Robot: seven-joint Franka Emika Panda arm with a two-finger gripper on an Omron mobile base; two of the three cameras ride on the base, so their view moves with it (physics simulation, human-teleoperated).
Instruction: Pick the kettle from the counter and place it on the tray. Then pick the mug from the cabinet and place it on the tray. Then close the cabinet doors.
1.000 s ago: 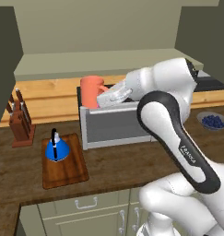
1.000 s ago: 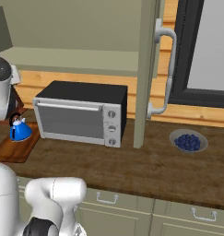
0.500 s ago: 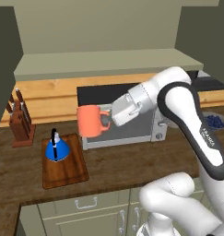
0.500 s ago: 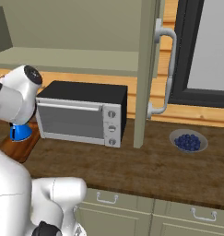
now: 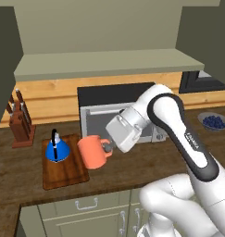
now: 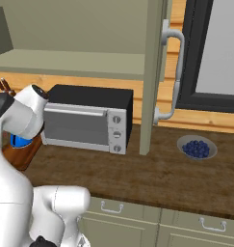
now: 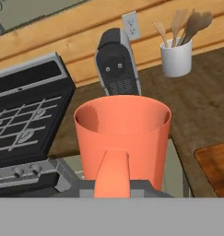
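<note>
**Mug held by its handle just right of the tray**

At the far left of the table [image 5: 21,176], against the wooden back wall, stands a knife block [image 5: 20,125]. Right of it the tray [image 5: 63,172] lies flat near the front edge, and the kettle [image 5: 57,149] sits upright on the tray's far half, its thin black handle arching over the blue dome. From the right base view only a sliver of the kettle [image 6: 19,141] and of the tray [image 6: 22,154] shows past the arm.

Just right of the tray, the mug [image 5: 92,152] is in the air above the table, its left side at the tray's right rim. It is upright with its loop handle turned to the right, toward the fingers [image 5: 108,147], which are closed on that handle. In the hand view the mug [image 7: 122,138] stands directly ahead of the fingers, its handle running down into them and its mouth open to the top.

Behind the mug and the wrist sits a microwave [image 5: 118,113] against the wall, under the cabinet [image 5: 104,60] shelf. Farther right, one of the cabinet doors [image 6: 154,72] stands open, edge-on, with its curved silver handle beside it. Near the right end of the table rests a bowl of blue berries [image 6: 196,147].
</note>
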